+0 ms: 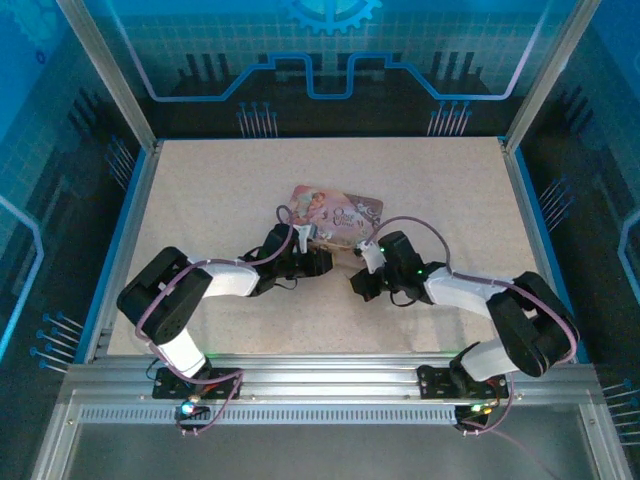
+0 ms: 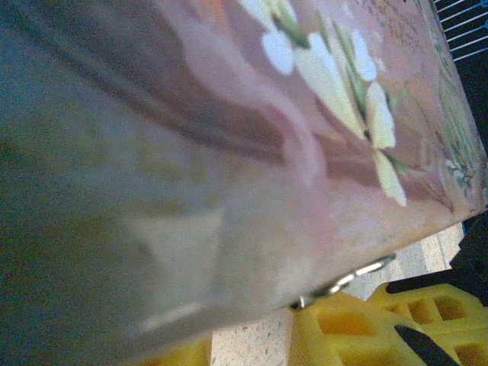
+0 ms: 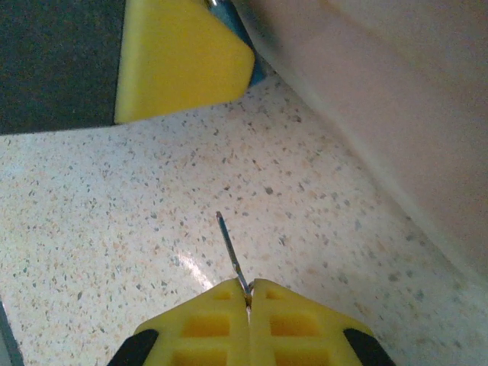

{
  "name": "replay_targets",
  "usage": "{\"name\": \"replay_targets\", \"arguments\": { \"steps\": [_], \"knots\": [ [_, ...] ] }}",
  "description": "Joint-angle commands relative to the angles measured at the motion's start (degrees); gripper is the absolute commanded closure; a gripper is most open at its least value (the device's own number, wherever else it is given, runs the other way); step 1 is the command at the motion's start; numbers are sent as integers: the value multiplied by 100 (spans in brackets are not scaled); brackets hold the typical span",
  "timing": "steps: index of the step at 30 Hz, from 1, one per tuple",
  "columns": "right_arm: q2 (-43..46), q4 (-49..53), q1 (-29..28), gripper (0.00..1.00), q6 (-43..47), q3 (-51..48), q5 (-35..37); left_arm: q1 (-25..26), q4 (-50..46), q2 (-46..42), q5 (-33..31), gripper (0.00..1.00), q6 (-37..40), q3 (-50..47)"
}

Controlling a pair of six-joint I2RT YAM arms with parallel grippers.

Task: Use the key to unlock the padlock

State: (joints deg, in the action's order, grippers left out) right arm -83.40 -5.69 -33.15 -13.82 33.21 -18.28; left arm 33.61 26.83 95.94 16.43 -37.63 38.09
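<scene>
NEAR THE TABLE'S MIDDLE: At the bottom of the right wrist view, the right gripper (image 3: 249, 293) has its yellow fingers pressed together on the key (image 3: 229, 250). The key's thin silvery blade points up-frame over the speckled table (image 3: 99, 206). At upper left, a sliver of the blue padlock (image 3: 258, 71) touches a finger of the left gripper (image 2: 255, 339), beside the pink tin (image 3: 396, 114). Whether that gripper clamps the padlock cannot be told.

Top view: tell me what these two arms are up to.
The right gripper is shut on the key, its blade sticking out above the table. The left gripper is at the near edge of the pink tin, beside the padlock; whether it grips the padlock is unclear. The key is not yet in the lock.
</scene>
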Motion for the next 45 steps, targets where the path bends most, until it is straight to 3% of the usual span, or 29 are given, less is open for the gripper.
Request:
{"name": "replay_targets", "arguments": {
  "steps": [1,34,45],
  "knots": [
    [-245,-532,-80,100,172,-7,-166,48,121,-277,282,74,-144,-51],
    [-1149,-1594,-411,100,667,154,486,60,165,-451,387,76,-458,-148],
    [-1192,-1308,-101,100,917,571,273,75,117,-524,353,77,-457,-214]
  ]
}}
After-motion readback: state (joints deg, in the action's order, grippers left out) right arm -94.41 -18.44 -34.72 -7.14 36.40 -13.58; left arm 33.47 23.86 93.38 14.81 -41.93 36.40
